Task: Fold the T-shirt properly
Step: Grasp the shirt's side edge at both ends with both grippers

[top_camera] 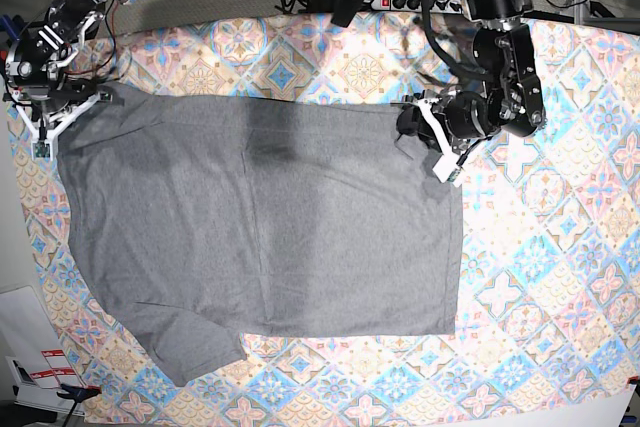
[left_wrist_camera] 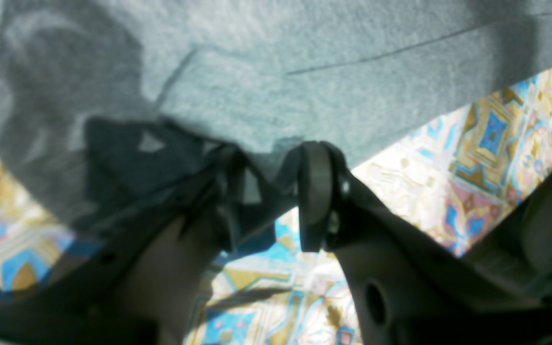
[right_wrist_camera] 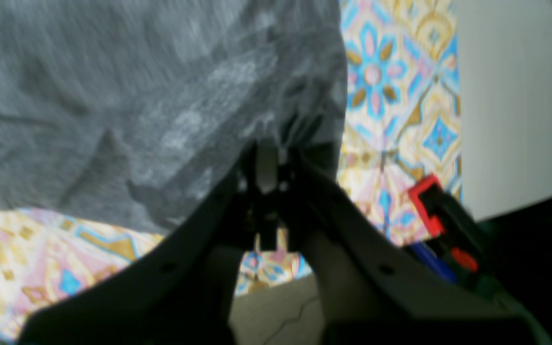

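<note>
Shirt point(top_camera: 260, 227) lay flat on the tablecloth point(top_camera: 560, 277). We saw the right gripper point(right_wrist_camera: 268, 165) clamped on its corner at the cloth's edge; the left gripper point(left_wrist_camera: 276, 184) stood narrowly apart, a fold of fabric between its fingers point(left_wrist_camera: 315, 191).

Both arms are built of black, rounded housings with bright metal joints and loose black cables looping beside them, one rising from each far corner of the counter point(top_camera: 560, 277) in the base view. The left gripper point(left_wrist_camera: 276, 191) has dark matte fingers point(left_wrist_camera: 315, 189) shaped like flat rounded pads, fixed with small silvery screws to broad black brackets with a round hole. The right gripper point(right_wrist_camera: 267, 165) shows similar black angled brackets with small holes and a pale grey pad between them.
</note>
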Controlling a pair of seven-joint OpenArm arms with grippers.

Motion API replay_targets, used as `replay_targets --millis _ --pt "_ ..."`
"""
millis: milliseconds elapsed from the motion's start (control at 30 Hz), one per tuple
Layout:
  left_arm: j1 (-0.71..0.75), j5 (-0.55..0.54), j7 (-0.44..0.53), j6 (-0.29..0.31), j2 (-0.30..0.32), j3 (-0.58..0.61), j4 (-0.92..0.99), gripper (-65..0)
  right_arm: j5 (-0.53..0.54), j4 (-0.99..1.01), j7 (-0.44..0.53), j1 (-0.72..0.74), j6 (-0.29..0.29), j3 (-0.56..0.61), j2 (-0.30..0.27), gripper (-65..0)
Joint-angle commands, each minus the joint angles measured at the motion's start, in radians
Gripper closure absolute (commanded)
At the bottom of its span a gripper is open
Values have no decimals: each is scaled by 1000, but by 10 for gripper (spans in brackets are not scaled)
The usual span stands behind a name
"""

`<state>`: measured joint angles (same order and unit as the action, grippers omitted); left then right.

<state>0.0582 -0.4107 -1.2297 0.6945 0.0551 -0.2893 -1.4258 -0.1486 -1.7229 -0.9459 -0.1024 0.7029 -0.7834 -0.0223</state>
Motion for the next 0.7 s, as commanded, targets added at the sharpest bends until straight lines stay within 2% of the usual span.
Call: replay_targets --millis 0,33,67,167,333,400,567,667 --pt "-16 2 12 4 -1 2 -14 -134 10 -24 18 13 -5 -1 -15 -14" --pt "-19 11 12 4 -5 17 -14 -82 10 -24 18 11 -5 -1 -15 -14" --pt "-21 22 12 4 -5 48 -14 -2 10 -24 18 10 -5 -1 -17 -14" --pt "-22 22 8 4 -2 126 -14 0 10 -24 23 -3 -5 -1 -18 -14" --pt "12 -17 6 4 -1 141 -40 0 10 -24 24 -3 -5 -1 -18 -14" --pt "52 -43 6 4 4 138 -117 0 10 -24 24 -3 -5 -1 -18 -14" --pt "165 -100 3 4 61 127 -382 0 10 -24 24 -3 -5 -3 -20 -13" --pt "194 -135 -54 4 71 65 -459 0 10 -24 24 -3 -5 -3 -20 -12"
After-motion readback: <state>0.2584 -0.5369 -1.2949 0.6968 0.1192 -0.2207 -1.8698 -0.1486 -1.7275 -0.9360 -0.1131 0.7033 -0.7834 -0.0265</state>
